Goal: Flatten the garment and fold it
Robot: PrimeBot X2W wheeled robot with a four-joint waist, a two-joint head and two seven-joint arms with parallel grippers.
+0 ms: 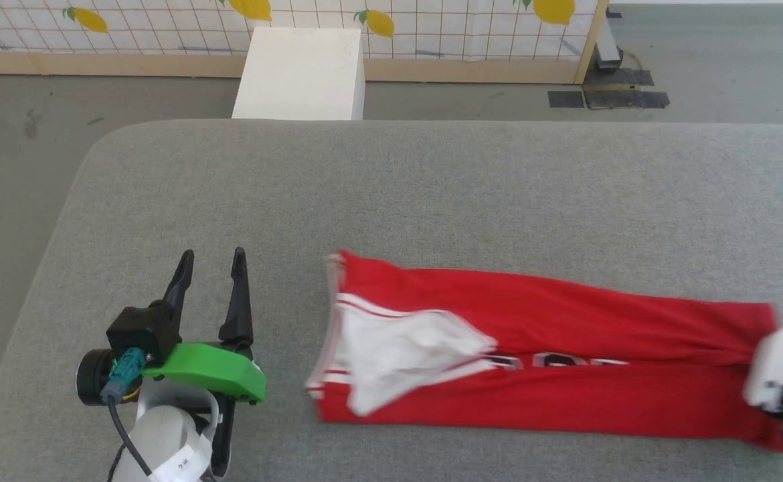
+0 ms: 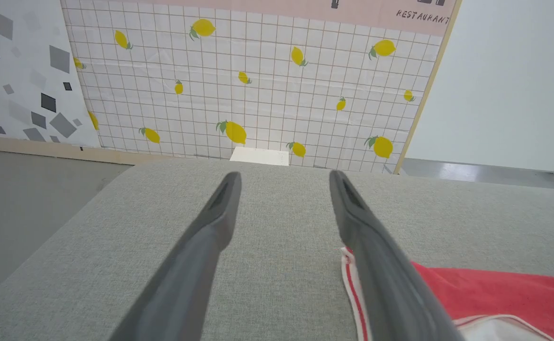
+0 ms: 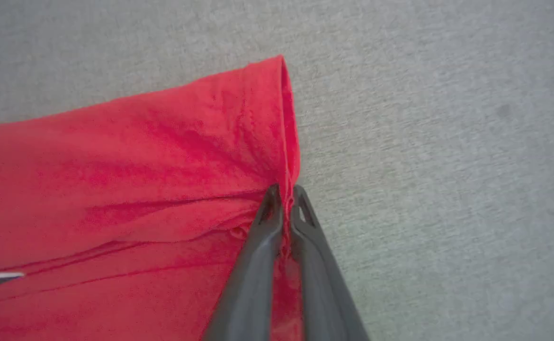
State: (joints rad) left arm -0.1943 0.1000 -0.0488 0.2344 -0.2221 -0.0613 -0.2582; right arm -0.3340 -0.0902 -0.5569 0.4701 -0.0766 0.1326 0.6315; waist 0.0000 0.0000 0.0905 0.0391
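Head view: the garment lies as a long, narrow band across the table. The left gripper sits just left of it, fingers spread wide, empty. Left wrist view: its fingers hang over the table beside the striped edge. Right wrist view: the right gripper is pinched tight on the red hem.

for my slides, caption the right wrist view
Right gripper, jaws shut on the edge of the red garment, over the grey fabric surface.
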